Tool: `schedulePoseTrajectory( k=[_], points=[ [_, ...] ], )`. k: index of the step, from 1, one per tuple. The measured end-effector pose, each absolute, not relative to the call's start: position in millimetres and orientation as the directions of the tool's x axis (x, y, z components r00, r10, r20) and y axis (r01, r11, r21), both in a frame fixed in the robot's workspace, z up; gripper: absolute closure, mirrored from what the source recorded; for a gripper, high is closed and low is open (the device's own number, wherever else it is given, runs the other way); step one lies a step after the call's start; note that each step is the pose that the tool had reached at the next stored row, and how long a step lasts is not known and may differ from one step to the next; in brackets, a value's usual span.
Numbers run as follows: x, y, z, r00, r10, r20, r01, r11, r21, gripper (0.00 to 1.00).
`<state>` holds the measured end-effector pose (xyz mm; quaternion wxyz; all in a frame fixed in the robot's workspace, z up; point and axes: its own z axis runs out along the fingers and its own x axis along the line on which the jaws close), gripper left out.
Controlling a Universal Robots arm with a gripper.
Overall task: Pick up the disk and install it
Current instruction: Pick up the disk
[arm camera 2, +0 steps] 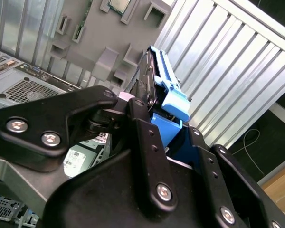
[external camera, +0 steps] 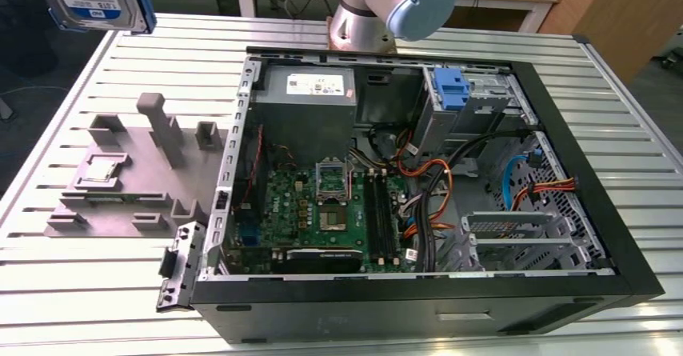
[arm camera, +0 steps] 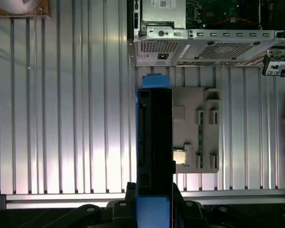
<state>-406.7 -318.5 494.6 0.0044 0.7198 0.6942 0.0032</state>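
The disk (external camera: 91,0) hung high in the air, outside the computer case (external camera: 427,312) and off its far corner on the exterior view's left, with its white-and-blue label facing that camera. In the second wrist view the tool (arm camera 2: 164,126) was closed narrowly on it, black fingers (arm camera 2: 141,124) pressed against the flat sides and the blue carrier rails standing out beyond them. Seen edge-on in the first wrist view, the disk sat upright over the grey fixture plate (arm camera: 199,128), which lay on the slatted surface (external camera: 96,292) just beside the case's side wall.

I judged the step in hand to be the carry towards the case, with the pick-up done. Doing it well seemed to depend on a firm, square hold, since the fingers met smooth metal and any slip would tilt the rails off line. The disk needed height to pass over the case's wall, and a path away from the orange and black cables (external camera: 433,188) bunched inside the case. The blue bracket (external camera: 453,92) sat on top of the metal drive cage at the case's far side, apart from the grey power-supply box (external camera: 309,92). Which bay was meant could not be told from here, so the approach should have been slow and aligned.
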Motion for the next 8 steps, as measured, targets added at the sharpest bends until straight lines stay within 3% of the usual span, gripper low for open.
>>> schedulePoseTrajectory(
  k=[8],
  points=[
    [-407,-331,495,0.033,0.999,-0.001,0.999,-0.033,0.011,0.63]
  ],
)
